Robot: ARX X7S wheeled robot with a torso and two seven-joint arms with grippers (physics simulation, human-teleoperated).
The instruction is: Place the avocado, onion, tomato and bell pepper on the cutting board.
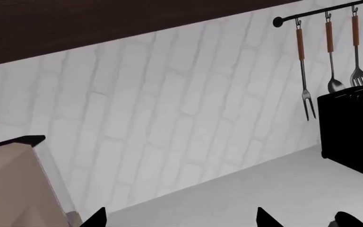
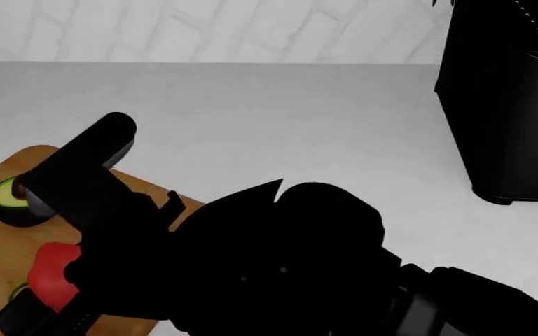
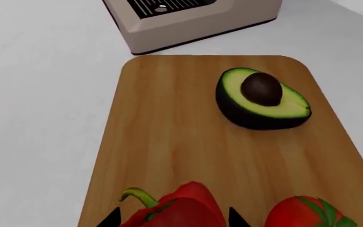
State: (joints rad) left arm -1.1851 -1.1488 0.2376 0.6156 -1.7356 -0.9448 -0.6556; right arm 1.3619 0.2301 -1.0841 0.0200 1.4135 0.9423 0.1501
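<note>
Looking down the right wrist view, we see the right gripper (image 3: 172, 218) with its jaws spread around the bell pepper (image 3: 175, 210), which rests on the cutting board (image 3: 168, 127). Just beside the jaws sits the tomato (image 3: 304, 213); farther ahead of them lies the avocado (image 3: 262, 98), pit up, also on the board. The left gripper (image 1: 181, 222) hangs over bare white surface (image 1: 263, 189), jaws spread on nothing, facing a brick wall (image 1: 168, 118) and hanging utensils (image 1: 332, 56).

I can read no text, label, brand, number or sign anywhere here: not on my cutting board (image 3: 168, 137), the counter (image 2: 279, 119), or the black appliance (image 2: 507, 105).
</note>
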